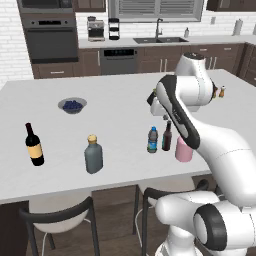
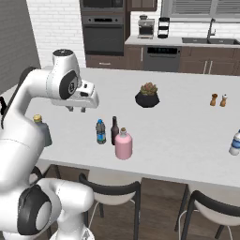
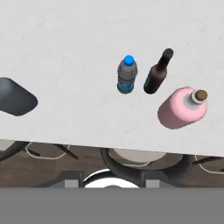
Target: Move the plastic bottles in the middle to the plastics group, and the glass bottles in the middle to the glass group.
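Observation:
Three bottles stand together near the counter's front edge: a small clear water bottle (image 1: 152,140) (image 2: 100,131) (image 3: 127,75) with a blue cap, a slim dark brown bottle (image 1: 167,136) (image 2: 114,130) (image 3: 157,74), and a squat pink bottle (image 1: 183,150) (image 2: 123,144) (image 3: 181,107) with a tan stopper. To their left are the grey flask (image 1: 93,155) (image 2: 43,130) (image 3: 15,97) and the yellow-labelled wine bottle (image 1: 34,145). My gripper (image 2: 76,108) (image 1: 159,112) hovers above the counter, up and left of the water bottle, open and holding nothing.
A bowl of blueberries (image 1: 72,105) sits at the back left. A potted plant (image 2: 148,95) and salt and pepper shakers (image 2: 219,100) stand further back. Another clear bottle (image 2: 235,143) is at the far right. Chairs (image 2: 110,190) are tucked under the counter's front edge.

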You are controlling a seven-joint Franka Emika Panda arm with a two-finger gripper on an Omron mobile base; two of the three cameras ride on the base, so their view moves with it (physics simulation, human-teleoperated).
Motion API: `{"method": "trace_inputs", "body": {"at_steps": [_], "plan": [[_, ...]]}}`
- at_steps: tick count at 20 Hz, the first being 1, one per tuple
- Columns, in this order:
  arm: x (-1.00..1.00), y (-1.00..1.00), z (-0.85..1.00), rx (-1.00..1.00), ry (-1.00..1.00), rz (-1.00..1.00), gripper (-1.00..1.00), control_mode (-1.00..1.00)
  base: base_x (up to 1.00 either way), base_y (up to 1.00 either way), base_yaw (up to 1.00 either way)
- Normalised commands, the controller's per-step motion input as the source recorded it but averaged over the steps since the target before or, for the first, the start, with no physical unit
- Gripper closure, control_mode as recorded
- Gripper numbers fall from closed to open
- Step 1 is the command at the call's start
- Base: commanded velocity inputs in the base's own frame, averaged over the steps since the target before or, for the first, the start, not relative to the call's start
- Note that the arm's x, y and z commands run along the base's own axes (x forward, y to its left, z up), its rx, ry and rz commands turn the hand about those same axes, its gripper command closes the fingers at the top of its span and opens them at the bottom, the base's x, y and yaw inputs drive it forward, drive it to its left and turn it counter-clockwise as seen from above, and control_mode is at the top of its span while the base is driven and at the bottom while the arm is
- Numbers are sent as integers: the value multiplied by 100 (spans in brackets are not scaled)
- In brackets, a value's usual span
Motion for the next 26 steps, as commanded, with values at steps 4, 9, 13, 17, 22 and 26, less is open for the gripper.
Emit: {"method": "trace_inputs", "body": {"at_steps": [4, 9, 13, 17, 22, 26], "plan": [[-20, -22, -21, 3, 8, 0, -100, -100, 0, 0, 0], [-29, -16, -20, -1, 8, -4, -100, -100, 0, 0, 0], [-2, -55, 1, -9, 11, -1, -100, -100, 0, 0, 0], [0, -75, 0, -7, 5, -14, -100, -100, 0, 0, 0], [14, -51, -25, 0, 0, -11, -100, -100, 0, 0, 0], [92, -16, -65, 6, 0, -4, -100, -100, 0, 0, 0]]}}
